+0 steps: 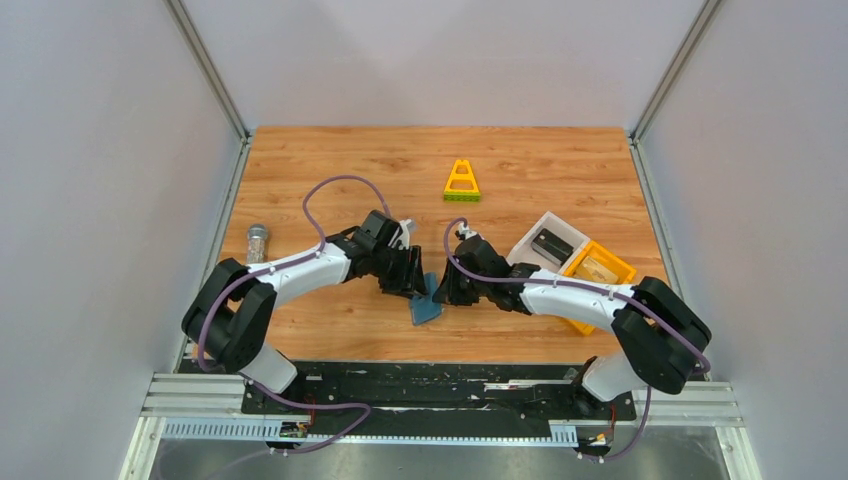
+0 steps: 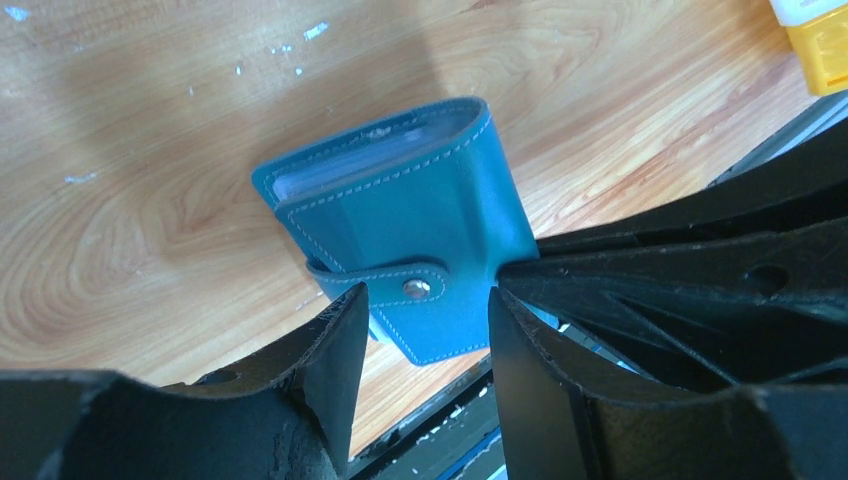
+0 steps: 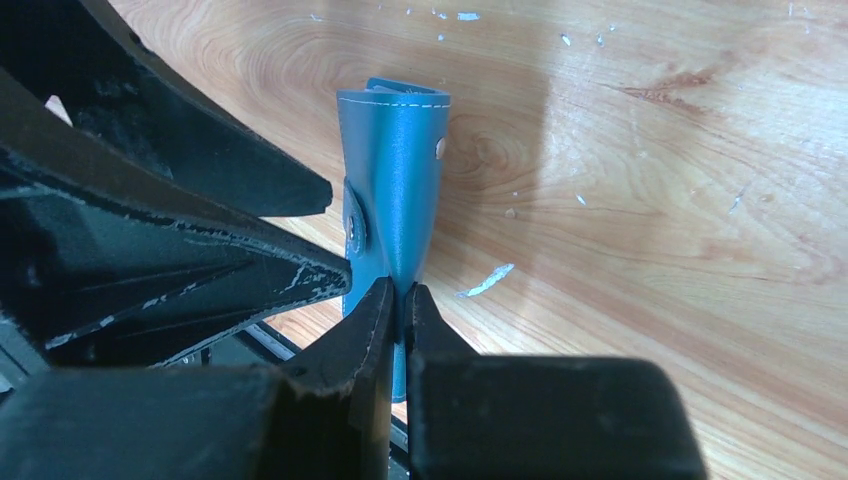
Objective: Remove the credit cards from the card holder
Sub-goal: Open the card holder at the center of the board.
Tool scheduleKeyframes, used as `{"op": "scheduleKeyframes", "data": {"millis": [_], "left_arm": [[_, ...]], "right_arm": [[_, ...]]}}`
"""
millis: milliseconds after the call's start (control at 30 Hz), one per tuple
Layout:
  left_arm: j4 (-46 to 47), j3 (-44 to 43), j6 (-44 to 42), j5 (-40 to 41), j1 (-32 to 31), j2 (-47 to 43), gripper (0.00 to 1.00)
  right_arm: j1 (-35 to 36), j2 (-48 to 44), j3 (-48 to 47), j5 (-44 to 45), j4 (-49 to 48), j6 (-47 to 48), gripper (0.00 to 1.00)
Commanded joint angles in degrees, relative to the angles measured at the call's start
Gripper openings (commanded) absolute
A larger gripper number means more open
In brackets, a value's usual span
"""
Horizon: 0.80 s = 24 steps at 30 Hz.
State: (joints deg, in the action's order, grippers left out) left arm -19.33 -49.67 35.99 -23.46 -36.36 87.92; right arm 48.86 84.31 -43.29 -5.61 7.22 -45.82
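Note:
The card holder (image 1: 427, 305) is a slate-blue wallet, folded shut, with its tab snapped over the front (image 2: 415, 288). It is held off the table near the front edge. My right gripper (image 3: 402, 295) is shut on the wallet's (image 3: 395, 170) right side edge. My left gripper (image 2: 428, 300) is open, one finger on each side of the tab, right up against the wallet (image 2: 400, 215). In the top view the left gripper (image 1: 413, 280) and right gripper (image 1: 446, 290) meet at the wallet. No credit card shows clearly. Only a pale edge of the contents (image 2: 370, 150) shows at the wallet's open end.
A white bin (image 1: 528, 243) holding a dark rectangular object and a yellow bin (image 1: 618, 270) stand at the right. A yellow triangular toy (image 1: 461, 181) lies at the back middle. A small jar (image 1: 257, 243) stands at the left. The table's front edge lies just below the wallet.

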Motion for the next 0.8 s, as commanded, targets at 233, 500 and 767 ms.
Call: {"op": "scheduleKeyframes", "data": {"millis": [233, 500, 767], "left_arm": [[4.2, 0.6, 0.8, -0.6, -0.3, 3.3, 0.53], [3.2, 0.8, 0.3, -0.1, -0.7, 3.2, 0.46], [0.5, -0.3, -0.7, 0.0, -0.8, 3.8, 0.29]], "right_arm": [[1.7, -2.0, -0.7, 1.6, -2.6, -1.0, 0.0], [1.8, -1.9, -0.2, 2.9, -2.5, -1.4, 0.0], [1.8, -2.8, 0.0, 3.6, -2.1, -1.1, 0.0]]}}
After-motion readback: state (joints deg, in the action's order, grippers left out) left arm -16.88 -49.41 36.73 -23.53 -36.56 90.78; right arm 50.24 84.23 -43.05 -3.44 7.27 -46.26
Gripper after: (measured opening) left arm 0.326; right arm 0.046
